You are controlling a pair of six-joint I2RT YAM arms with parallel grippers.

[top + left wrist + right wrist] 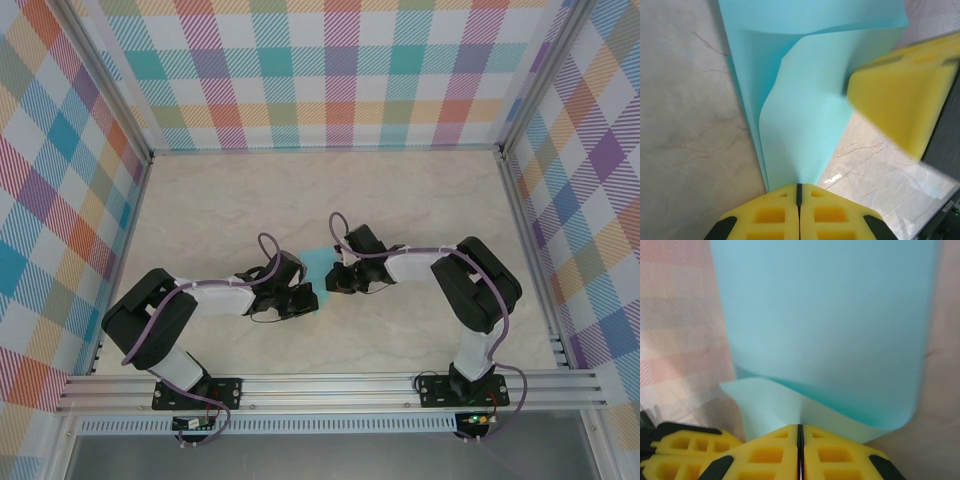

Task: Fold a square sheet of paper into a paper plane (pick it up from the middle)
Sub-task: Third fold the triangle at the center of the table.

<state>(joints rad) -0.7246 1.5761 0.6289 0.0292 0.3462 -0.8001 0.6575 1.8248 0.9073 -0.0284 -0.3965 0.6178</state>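
Shut tight at the bottom of the left wrist view, the left gripper (799,196) had both yellow fingers pressed together on a narrow end of the sheet (805,100). The paper rose from the pinch as a turquoise strip with one layer curled over another. At the strip's right edge a blurred yellow finger of the right gripper (900,100) sat close against the paper. In the right wrist view the right gripper (800,436) was likewise closed, its fingertips pressing on a pale flap of the sheet (825,330), whose broad face bowed up and away beyond it. From above, the sheet (318,262) showed as a small turquoise patch between the left gripper (298,297) and the right gripper (342,277), near the middle of the table (220,200). Whether any of it rested on the surface could not be determined. Assessment: a fold was in hand, with the left arm holding the paper and the right sliding along it, bending one part over another. No sharp crease or dart shape was evident, so the work was judged to be at an early stage. The next move was judged to call for bringing the held edges into line, lowering the paper flat and pressing the bend into a crease. Both arms would need to move together so the thin sheet neither tore nor slipped from the small pinch.
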